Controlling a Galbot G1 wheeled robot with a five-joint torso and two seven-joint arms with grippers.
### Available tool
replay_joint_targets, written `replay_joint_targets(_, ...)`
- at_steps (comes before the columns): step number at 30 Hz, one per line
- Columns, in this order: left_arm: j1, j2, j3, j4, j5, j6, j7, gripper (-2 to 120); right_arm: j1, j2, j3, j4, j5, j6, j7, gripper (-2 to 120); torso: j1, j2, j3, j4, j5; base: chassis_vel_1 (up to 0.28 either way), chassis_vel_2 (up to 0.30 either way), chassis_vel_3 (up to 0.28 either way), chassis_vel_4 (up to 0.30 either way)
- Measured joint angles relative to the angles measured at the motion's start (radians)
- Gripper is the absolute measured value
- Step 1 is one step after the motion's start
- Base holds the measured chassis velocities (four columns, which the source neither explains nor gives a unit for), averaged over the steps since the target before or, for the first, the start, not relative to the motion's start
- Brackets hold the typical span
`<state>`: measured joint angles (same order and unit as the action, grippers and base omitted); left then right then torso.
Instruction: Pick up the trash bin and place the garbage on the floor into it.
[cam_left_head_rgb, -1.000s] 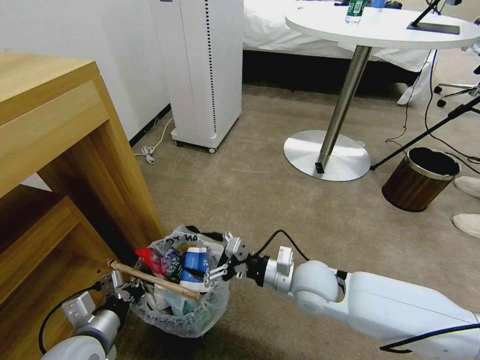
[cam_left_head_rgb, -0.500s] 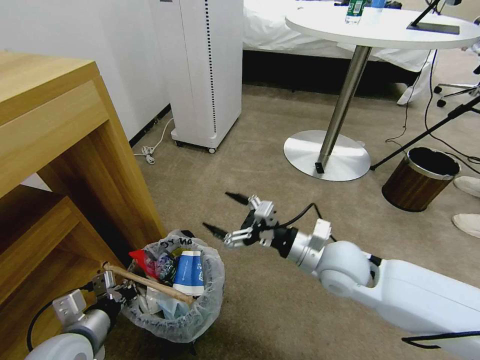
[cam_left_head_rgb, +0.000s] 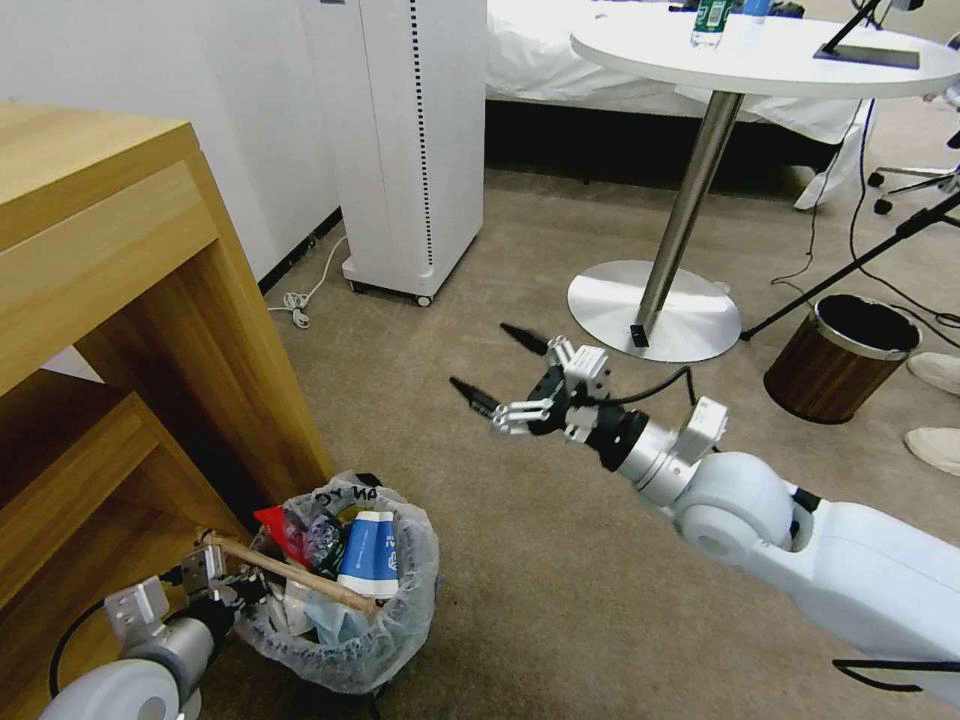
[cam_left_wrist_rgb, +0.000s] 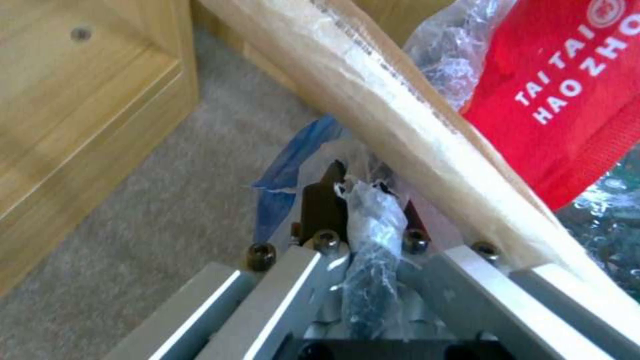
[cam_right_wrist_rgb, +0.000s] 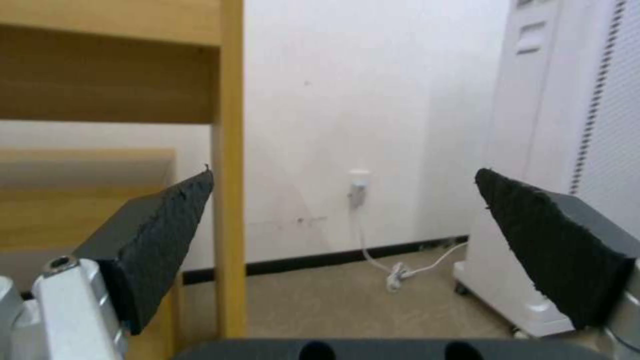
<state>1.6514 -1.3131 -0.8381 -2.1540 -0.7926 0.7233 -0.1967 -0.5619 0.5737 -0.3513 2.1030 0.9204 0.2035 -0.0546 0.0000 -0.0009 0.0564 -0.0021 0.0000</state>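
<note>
The left claw (cam_left_head_rgb: 225, 583) pinches the trash bin (cam_left_head_rgb: 345, 585) by its bag rim, steadying it on the floor (cam_left_head_rgb: 520, 560) beside the wooden cabinet (cam_left_head_rgb: 130, 330). The right claw (cam_left_head_rgb: 497, 370) hangs wide open and empty above the carpet, clear of the bin.

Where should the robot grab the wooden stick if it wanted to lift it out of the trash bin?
Probably near the middle of the wooden stick, coming from above. It lies slanted across the open top of the trash bin, so its middle is bare, and the left pincer sits at its upper end, shut on the bin's edge. The right pincer is open and free.
</note>
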Motion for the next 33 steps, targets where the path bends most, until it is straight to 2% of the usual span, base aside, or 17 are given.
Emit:
replay_joint_targets(8,-0.004,0.016,0.001,0.036,-0.020,0.005,-0.017,1,-0.038,-0.014,0.072,0.006,0.008,0.005,0.003,100,0.000,0.000,0.000,0.0000,0.0002,0.000,0.000,0.000,0.000)
replay_joint_targets(17,-0.008,0.006,0.007,0.064,-0.025,0.004,-0.036,1,-0.053,-0.009,0.085,-0.003,0.006,0.014,0.004,100,0.000,0.000,0.000,0.0001,0.0007,0.000,0.000,0.000,0.000)
replay_joint_targets(20,-0.004,0.002,0.007,0.055,-0.027,0.005,-0.047,15,-0.061,-0.007,0.085,-0.014,-0.002,0.022,-0.001,100,0.000,0.000,0.000,0.0001,-0.0002,0.000,0.000,0.000,0.000)
replay_joint_targets(22,-0.003,0.001,0.007,0.052,-0.027,0.006,-0.047,19,-0.064,-0.007,0.086,-0.015,-0.002,0.023,-0.002,100,0.000,0.000,0.000,0.0001,-0.0002,0.000,0.000,0.000,0.000)
replay_joint_targets(24,0.005,0.001,0.003,0.034,-0.020,0.010,-0.045,30,-0.078,-0.007,0.093,-0.018,-0.005,0.024,-0.003,100,0.000,0.000,0.000,0.0000,-0.0005,0.000,0.000,0.000,0.000)
replay_joint_targets(26,0.006,0.001,0.002,0.031,-0.018,0.010,-0.045,31,-0.080,-0.007,0.094,-0.018,-0.005,0.024,-0.003,100,0.000,0.000,0.000,0.0000,-0.0005,0.000,0.000,0.000,0.000)
replay_joint_targets(28,0.014,0.000,-0.003,0.017,-0.008,0.007,-0.042,41,-0.089,-0.005,0.098,-0.021,-0.005,0.025,-0.001,100,0.000,0.000,0.000,0.0000,-0.0002,0.000,0.000,0.000,0.000)
replay_joint_targets(30,0.016,0.000,-0.004,0.012,-0.005,0.007,-0.042,45,-0.092,-0.004,0.101,-0.022,-0.006,0.025,-0.001,100,0.000,0.000,0.000,0.0000,-0.0002,0.000,0.000,0.000,0.000)
replay_joint_targets(33,0.029,-0.004,-0.010,-0.005,0.014,0.000,-0.039,62,-0.101,0.004,0.106,-0.023,-0.009,0.025,0.001,100,0.000,0.000,0.000,0.0000,0.0000,0.000,0.000,0.000,0.000)
